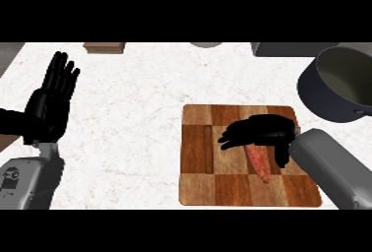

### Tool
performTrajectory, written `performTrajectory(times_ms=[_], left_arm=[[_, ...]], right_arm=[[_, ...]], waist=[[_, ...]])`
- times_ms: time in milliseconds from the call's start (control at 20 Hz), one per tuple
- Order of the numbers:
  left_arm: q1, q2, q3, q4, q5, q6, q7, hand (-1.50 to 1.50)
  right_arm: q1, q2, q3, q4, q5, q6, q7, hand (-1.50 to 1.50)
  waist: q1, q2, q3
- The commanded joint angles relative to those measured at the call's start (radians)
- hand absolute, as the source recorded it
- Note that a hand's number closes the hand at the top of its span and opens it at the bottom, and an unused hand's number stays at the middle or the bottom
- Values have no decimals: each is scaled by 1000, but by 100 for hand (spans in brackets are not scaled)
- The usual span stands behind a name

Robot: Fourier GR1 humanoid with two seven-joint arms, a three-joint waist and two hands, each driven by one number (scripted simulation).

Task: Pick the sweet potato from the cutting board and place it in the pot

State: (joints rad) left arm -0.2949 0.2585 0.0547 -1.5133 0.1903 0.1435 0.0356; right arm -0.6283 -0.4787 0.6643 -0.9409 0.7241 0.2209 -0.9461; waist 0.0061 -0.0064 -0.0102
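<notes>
Sweet potato [259, 167]: lies on the wooden cutting board [218, 192], upper end under right hand [262, 129], whose fingers reach past it to the left, thumb pointing down beside it; left hand [51, 106] rests flat-fingered far left; pot [317, 98] upper right.

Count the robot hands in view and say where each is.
2. The left hand rests open, fingers up, at the view's left; the right hand is over the sweet potato on the cutting board. None seems hidden.
</notes>
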Motion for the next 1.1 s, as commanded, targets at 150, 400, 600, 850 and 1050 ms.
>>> performTrajectory(times_ms=[150, 400, 600, 850, 1050], left_arm=[[23, -19, -6, 3, -5, -12, -26, 0], [58, -43, -21, -26, -27, 9, -21, 0], [26, -14, 16, -11, -9, -20, -26, 0], [79, -11, 28, -31, -1, -39, -49, 0], [30, -13, 17, -20, -10, -16, -13, 0]], right_arm=[[83, 7, 20, -7, 24, -108, -205, 150], [120, 24, 26, -158, 32, -50, -109, 150], [87, 59, -28, -109, 30, -73, -106, 150], [149, -52, -155, -298, -46, -54, -64, 150], [52, 86, -357, -25, -36, -164, 496, 150]], waist=[[1, 10, 11], [-8, 4, 10], [-1, 7, 10], [-13, 2, 10], [-20, 12, 6]])
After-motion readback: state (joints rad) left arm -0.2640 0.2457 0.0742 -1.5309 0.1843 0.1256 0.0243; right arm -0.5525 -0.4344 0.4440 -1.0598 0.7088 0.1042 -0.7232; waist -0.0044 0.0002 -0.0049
